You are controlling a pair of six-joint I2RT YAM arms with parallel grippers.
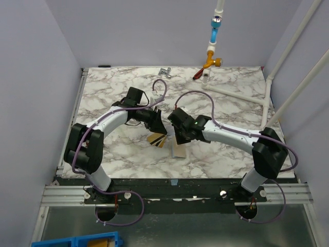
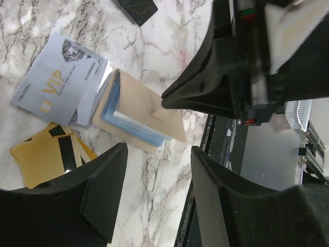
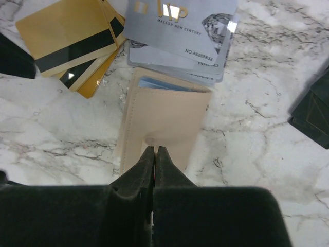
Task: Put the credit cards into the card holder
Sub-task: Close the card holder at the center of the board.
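The left arm (image 1: 110,123) and the right arm (image 1: 231,136) are built alike, with smooth white link shells between bulky matte black joint housings (image 1: 85,146). A thin lilac cable (image 1: 198,92) loops along each arm. A small green light (image 1: 197,123) glows near the right wrist. The left gripper (image 2: 158,154) and the right gripper (image 3: 155,152) carry matte black, wedge-shaped fingers.
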